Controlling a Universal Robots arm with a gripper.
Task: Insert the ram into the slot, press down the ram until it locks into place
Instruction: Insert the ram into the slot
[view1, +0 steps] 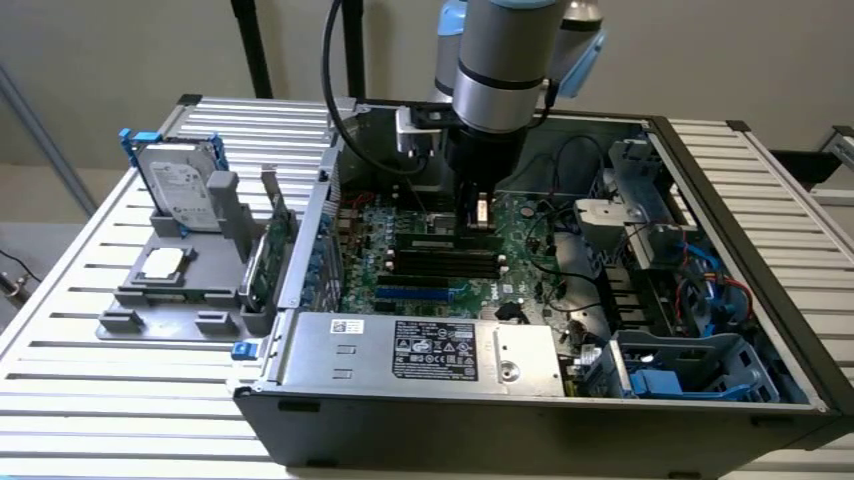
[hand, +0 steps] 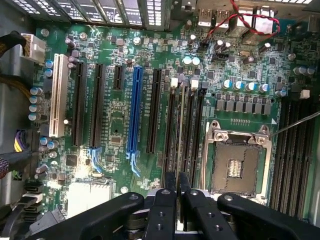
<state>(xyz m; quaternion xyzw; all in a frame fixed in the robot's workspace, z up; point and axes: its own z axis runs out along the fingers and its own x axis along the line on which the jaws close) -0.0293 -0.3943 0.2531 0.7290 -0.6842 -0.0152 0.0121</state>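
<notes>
On the exterior view's left, a grey tray (view1: 147, 300) sits on the slatted surface (view1: 67, 340), carrying a hard drive (view1: 180, 185) and an upright expansion card (view1: 276, 250). Just right of it stands the open computer case (view1: 534, 425). On its motherboard the ram (view1: 441, 243) stands on edge along the slot (view1: 414, 250), on the far side of the empty black sockets. The claw (view1: 478, 222) hangs over the ram's right end, narrow, its black fingers (hand: 165, 210) nearly together; whether they pinch the stick or only bear on it cannot be told. Nearer and further right sits a blue-grey drive cage (view1: 681, 365)
</notes>
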